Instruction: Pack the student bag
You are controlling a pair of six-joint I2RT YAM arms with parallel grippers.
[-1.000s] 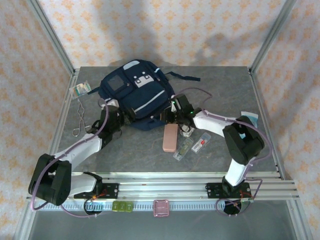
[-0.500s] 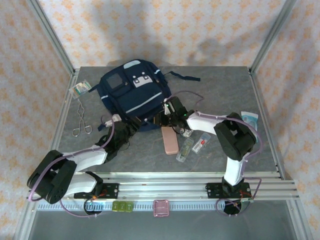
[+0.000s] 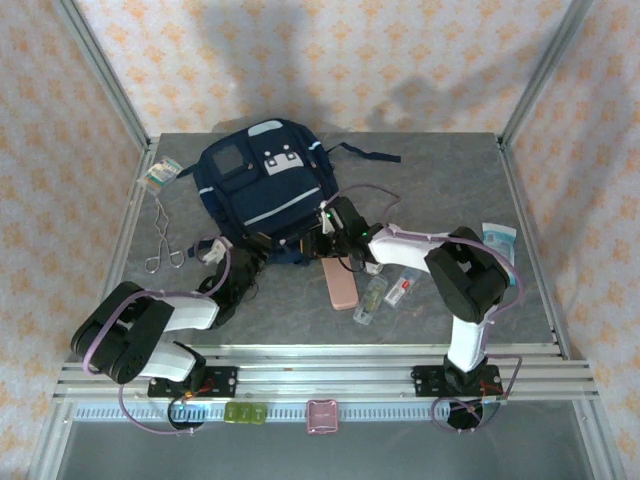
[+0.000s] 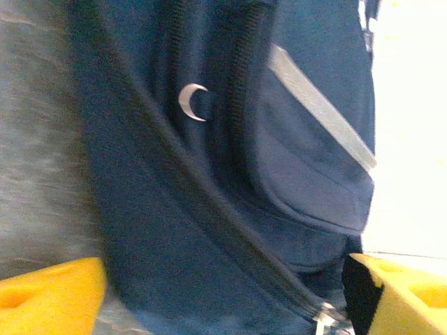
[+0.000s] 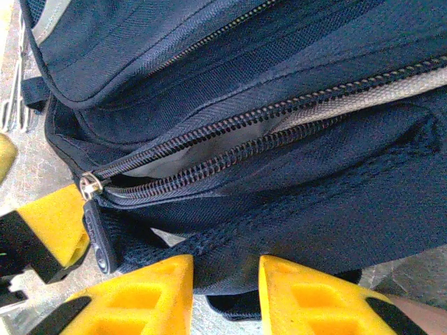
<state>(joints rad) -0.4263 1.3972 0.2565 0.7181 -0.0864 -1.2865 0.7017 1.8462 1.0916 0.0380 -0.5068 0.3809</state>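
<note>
One student bag [image 3: 262,185] on the worktop [image 3: 440,180], lying front face up in the middle towards the far left. Its long axis runs near to far, the far end leaning a touch left. The pale patch is at the far end, the dark straps trail off to the far right, and the near end points at the arms.

Both hands are at that near end. The left hand [image 3: 252,256] is at the near-left corner. On its wrist camera the left hand [image 4: 223,300] has its yellow fingers spread wide, with blurred navy fabric between them. The right hand [image 3: 318,238] is at the near-right corner. Up close the right hand [image 5: 225,289] is part open over a fold of the bag's dark mesh edge. Above it the zip [image 5: 265,125] gapes, grey lining showing, the zip pull [image 5: 96,230] at the left.

One pink case [image 3: 340,282] sits just beside the right hand. Then a clear packet [image 3: 371,298] and a second clear packet [image 3: 404,286]. One pair of metal tongs [image 3: 163,240] and one small packet [image 3: 160,177] lie left. One pale blue packet [image 3: 498,238] lies at the right edge.
</note>
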